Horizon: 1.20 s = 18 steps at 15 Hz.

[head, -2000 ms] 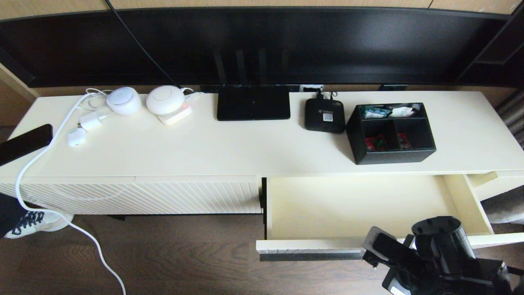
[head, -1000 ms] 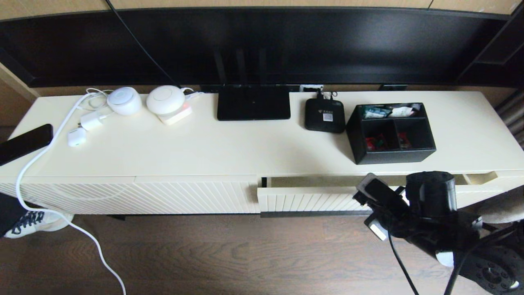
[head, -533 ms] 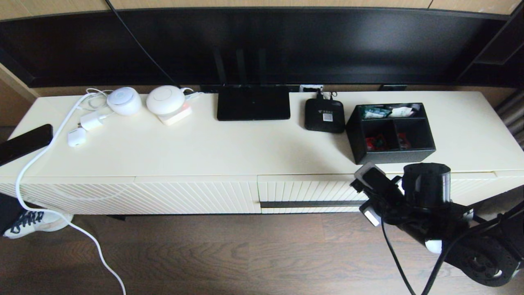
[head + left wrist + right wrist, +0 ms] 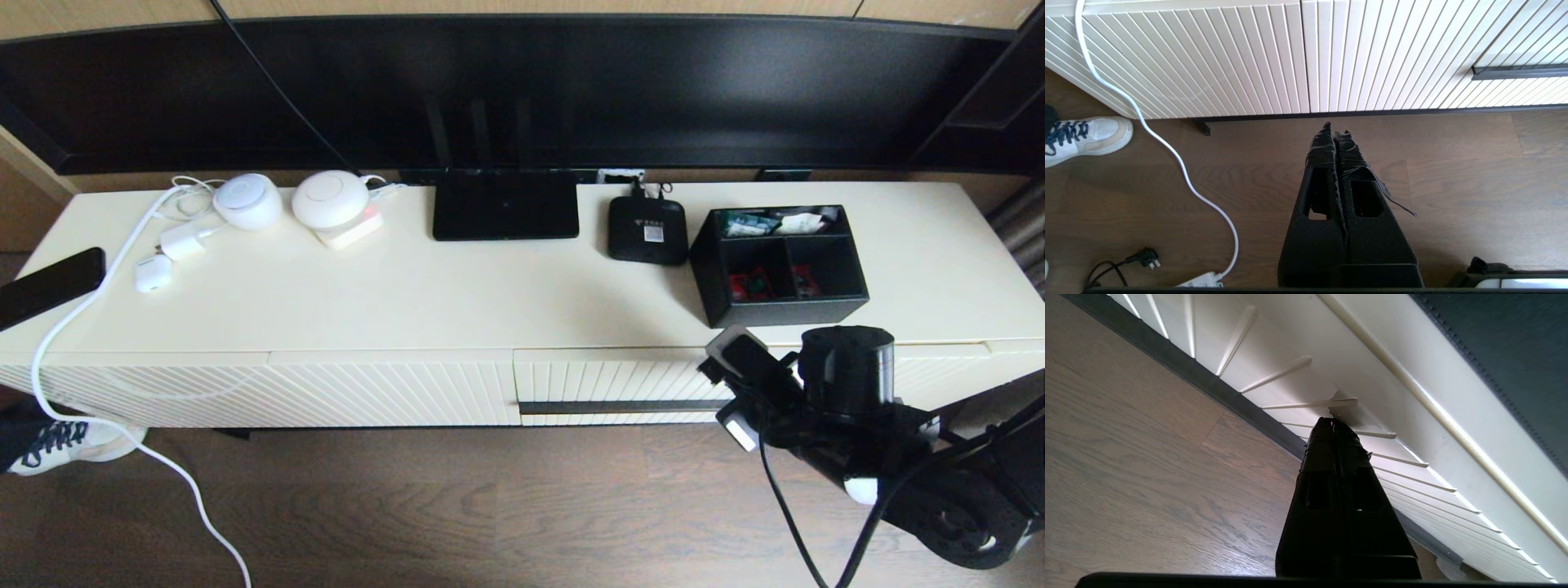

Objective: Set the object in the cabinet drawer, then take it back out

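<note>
The black organizer box point(image 4: 780, 265), with red and white packets in its compartments, stands on the cabinet top at the right, and no gripper touches it. Below it the cream ribbed drawer point(image 4: 620, 380) is pushed fully in, its dark handle bar point(image 4: 620, 407) flush with the front. My right arm point(image 4: 845, 371) hangs in front of the drawer's right half. In the right wrist view my right gripper point(image 4: 1332, 420) is shut and empty, its tips against the ribbed front point(image 4: 1306, 384). My left gripper point(image 4: 1336, 128) is shut and empty, low over the floor before the cabinet.
A flat black router point(image 4: 504, 204) and a small black set-top box point(image 4: 647, 231) sit left of the organizer. White round devices point(image 4: 330, 199), chargers and a white cable point(image 4: 90, 302) occupy the top's left end. The cable point(image 4: 1167, 147) trails across the wooden floor, near a shoe point(image 4: 1086, 136).
Two seconds ago the drawer stood wide open and empty. My right arm moved toward the cabinet with the drawer front, and the drawer is now shut. The organizer box has stayed on top.
</note>
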Motion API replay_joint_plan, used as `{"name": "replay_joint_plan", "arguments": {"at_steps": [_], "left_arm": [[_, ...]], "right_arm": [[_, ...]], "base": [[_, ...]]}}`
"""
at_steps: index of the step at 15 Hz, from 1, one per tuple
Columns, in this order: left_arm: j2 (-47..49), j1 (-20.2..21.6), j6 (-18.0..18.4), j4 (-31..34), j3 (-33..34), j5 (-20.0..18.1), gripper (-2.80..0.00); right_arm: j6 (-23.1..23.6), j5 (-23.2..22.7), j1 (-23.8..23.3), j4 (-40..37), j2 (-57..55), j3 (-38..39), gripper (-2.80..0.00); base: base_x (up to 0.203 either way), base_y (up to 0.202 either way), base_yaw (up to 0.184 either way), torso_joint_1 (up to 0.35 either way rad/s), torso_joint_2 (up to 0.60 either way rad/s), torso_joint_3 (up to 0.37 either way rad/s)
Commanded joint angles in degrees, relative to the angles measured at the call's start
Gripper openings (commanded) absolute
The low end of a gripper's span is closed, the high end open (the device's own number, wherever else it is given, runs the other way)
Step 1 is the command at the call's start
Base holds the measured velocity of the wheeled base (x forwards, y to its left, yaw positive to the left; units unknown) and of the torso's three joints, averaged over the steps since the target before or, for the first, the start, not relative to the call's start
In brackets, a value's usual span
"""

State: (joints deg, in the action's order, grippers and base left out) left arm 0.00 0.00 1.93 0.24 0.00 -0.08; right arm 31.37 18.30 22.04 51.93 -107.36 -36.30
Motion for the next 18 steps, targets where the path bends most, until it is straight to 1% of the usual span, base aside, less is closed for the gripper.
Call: {"name": "replay_joint_plan", "arguments": {"at_steps": [1, 4, 6, 9, 12, 15, 18], "left_arm": [[0.00, 0.00, 0.01, 0.02, 0.00, -0.01, -2.80], [0.00, 0.00, 0.01, 0.02, 0.00, -0.01, -2.80], [0.00, 0.00, 0.01, -0.01, 0.00, -0.01, -2.80], [0.00, 0.00, 0.01, -0.02, 0.00, -0.01, -2.80], [0.00, 0.00, 0.01, 0.02, 0.00, -0.01, -2.80], [0.00, 0.00, 0.01, 0.01, 0.00, -0.01, -2.80], [0.00, 0.00, 0.01, 0.00, 0.00, -0.01, -2.80]], "right_arm": [[0.01, 0.16, -0.68, 0.47, -1.10, -0.09, -2.80], [0.00, 0.16, -0.86, 0.61, -0.53, 0.02, -2.80], [0.14, 0.24, -0.83, 0.38, 2.56, 2.45, -2.80], [0.63, 0.43, -0.78, 0.08, 11.63, 8.90, -2.80], [0.63, 1.15, -0.93, -1.56, 22.84, 13.14, -2.80], [0.49, 2.89, -2.41, -10.00, 37.51, 15.92, -2.80], [-0.95, 3.06, -8.10, -22.90, 55.30, 16.66, -2.80]], "base": [[0.000, 0.000, 0.000, 0.000, 0.00, 0.000], [0.000, 0.000, 0.000, 0.000, 0.00, 0.000], [0.000, 0.000, 0.000, 0.000, 0.00, 0.000], [0.000, 0.000, 0.000, 0.000, 0.00, 0.000], [0.000, 0.000, 0.000, 0.000, 0.00, 0.000], [0.000, 0.000, 0.000, 0.000, 0.00, 0.000], [0.000, 0.000, 0.000, 0.000, 0.00, 0.000]]}}
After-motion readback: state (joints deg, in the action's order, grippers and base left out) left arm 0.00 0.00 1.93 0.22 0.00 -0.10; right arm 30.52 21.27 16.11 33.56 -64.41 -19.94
